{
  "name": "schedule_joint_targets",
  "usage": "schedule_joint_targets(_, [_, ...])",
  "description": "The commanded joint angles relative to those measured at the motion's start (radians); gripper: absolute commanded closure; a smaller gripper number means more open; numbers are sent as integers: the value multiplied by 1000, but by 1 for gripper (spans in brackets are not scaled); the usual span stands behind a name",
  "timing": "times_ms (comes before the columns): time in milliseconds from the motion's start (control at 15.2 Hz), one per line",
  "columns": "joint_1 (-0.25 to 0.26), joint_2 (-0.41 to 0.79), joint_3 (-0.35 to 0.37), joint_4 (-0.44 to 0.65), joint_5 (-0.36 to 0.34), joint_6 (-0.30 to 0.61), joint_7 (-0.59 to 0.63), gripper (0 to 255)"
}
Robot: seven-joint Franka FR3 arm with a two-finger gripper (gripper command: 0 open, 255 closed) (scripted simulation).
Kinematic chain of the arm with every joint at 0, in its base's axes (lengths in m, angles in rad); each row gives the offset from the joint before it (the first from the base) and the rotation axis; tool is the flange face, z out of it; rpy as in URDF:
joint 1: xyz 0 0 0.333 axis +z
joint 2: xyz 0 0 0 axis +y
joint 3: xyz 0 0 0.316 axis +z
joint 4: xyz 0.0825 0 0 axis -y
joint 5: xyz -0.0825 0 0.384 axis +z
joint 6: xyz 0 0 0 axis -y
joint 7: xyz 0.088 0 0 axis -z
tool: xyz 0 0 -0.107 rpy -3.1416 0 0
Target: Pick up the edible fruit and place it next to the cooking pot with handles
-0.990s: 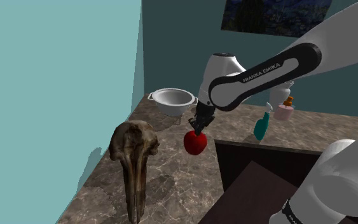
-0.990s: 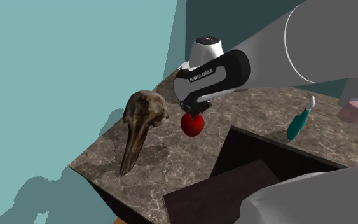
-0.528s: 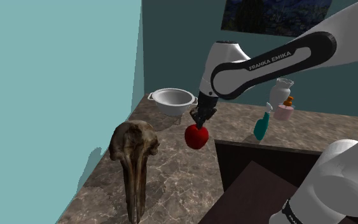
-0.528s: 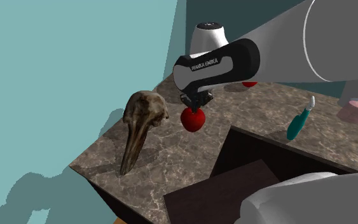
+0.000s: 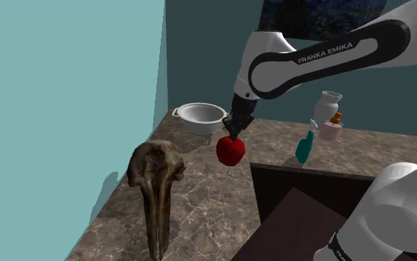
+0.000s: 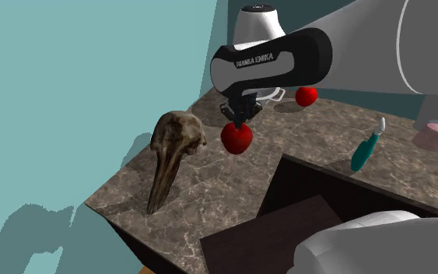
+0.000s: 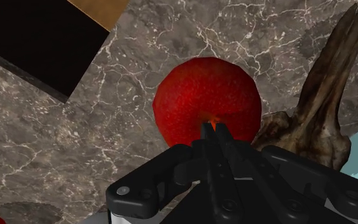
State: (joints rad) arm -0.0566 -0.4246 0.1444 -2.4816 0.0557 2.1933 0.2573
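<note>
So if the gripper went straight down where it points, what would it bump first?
Probably the brown marbled counter: the gripper points down at it, and the red fruit it holds would touch first.

Red fruit (image 5: 230, 150), white pot (image 5: 200, 117), mottled brown skull (image 5: 155, 178), teal bottle (image 5: 304, 147), teal wall (image 5: 66, 89), brown counter (image 5: 207, 215) veined in white.

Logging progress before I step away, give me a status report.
Gripper jaws shut on red fruit, at its top. Fruit hanging above counter. White pot beyond, nothing between.
</note>
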Motion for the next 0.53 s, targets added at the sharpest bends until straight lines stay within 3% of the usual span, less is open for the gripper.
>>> schedule_joint_targets(0, [0,-12,-3,18,0,-30,-2,255])
schedule_joint_targets(330, [-1,-28,-6,60,-1,-88,-3,255])
schedule_joint_targets(462, [-13,53,-13,129,-13,-77,-13,255])
